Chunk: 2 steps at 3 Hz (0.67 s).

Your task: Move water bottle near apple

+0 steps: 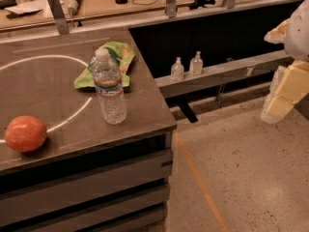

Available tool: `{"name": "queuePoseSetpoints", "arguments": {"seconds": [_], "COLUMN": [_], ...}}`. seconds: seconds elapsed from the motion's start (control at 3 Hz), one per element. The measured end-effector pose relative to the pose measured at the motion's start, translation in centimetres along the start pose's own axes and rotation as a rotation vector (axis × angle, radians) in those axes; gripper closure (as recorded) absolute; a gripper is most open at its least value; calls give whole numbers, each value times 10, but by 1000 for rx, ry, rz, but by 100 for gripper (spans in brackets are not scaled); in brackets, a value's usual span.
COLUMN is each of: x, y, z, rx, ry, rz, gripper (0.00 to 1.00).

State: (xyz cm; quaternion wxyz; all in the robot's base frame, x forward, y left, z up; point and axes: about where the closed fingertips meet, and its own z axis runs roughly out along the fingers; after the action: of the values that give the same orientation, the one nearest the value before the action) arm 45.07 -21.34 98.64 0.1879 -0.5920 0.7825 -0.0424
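The water bottle [109, 88], clear ribbed plastic with a white cap, stands upright on the dark table [43, 91] near its right front corner. The apple [25, 133], round and orange-red, lies at the table's front left, well apart from the bottle. My gripper [273, 74] hangs in the air at the far right edge of the view, off the table and far from both. Its pale yellow fingers [286, 92] stand apart and hold nothing.
A flat green snack bag [110, 62] lies just behind the bottle. A white circle line [72, 116] is marked on the tabletop. Two small pump bottles [187, 65] stand on a low ledge to the right. A cluttered desk [96, 1] runs along the back. A speckled floor lies below.
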Motion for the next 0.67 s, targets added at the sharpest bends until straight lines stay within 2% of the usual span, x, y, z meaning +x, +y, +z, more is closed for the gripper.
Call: {"name": "queuePoseSetpoints", "arguments": {"seconds": [0.33, 0.67], "x": [-20, -59], "y": [-30, -55], "z": [2, 7], "rx": [60, 85], "ry": [-104, -237], "rz": [47, 49], "gripper": [0, 0]}}
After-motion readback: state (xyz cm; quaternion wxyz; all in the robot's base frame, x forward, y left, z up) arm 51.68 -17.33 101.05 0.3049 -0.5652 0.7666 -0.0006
